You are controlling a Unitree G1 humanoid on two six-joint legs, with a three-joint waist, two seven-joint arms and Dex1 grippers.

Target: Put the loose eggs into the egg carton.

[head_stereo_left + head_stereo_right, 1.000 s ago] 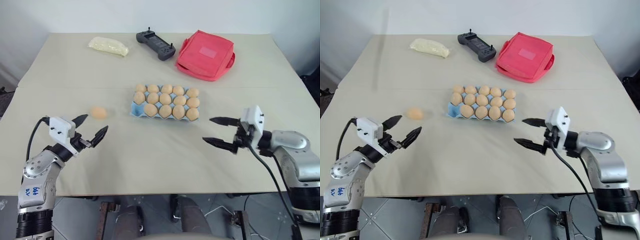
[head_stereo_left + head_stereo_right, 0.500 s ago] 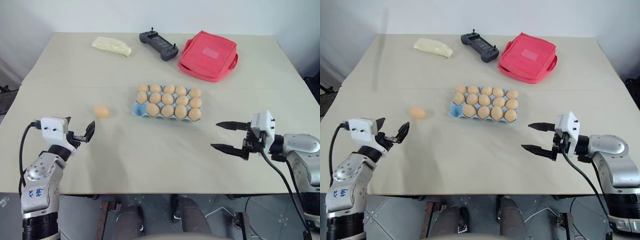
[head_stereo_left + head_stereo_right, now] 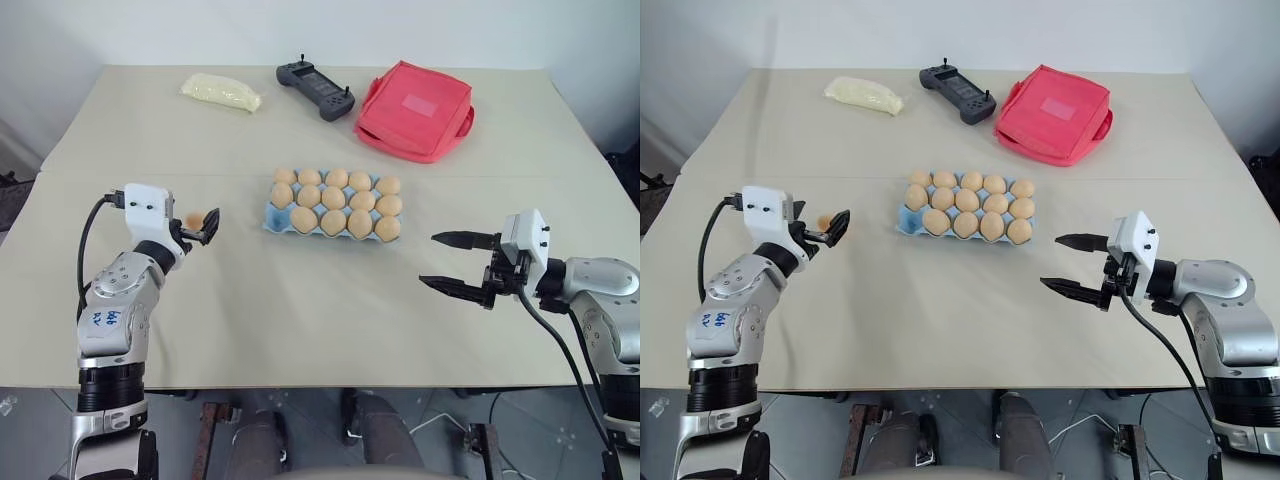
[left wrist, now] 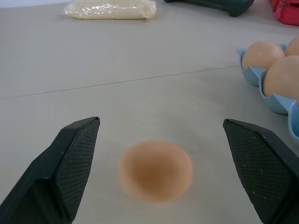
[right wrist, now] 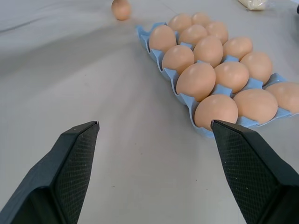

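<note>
Both arms reach forward, left gripper (image 4: 161,175) and right gripper (image 3: 457,262) spread wide.

The loose egg (image 4: 155,171) has a smooth, matt tan shell. The egg carton (image 5: 187,98) looks like light blue moulded pulp, dull. The surface (image 3: 300,300) is matt beige. Gripper fingers (image 4: 74,154) carry black cross-hatched pads. At twelve o'clock lies a red cloth pouch (image 3: 414,108).

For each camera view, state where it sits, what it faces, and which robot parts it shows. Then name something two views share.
Head views: above, looking forward and down over the table; both arms show.
Left wrist view: on the left arm, facing the loose egg between open left gripper fingers.
Right wrist view: on the right arm, facing the egg carton; open right gripper.
Shared: both wrist views show egg and carton.
</note>
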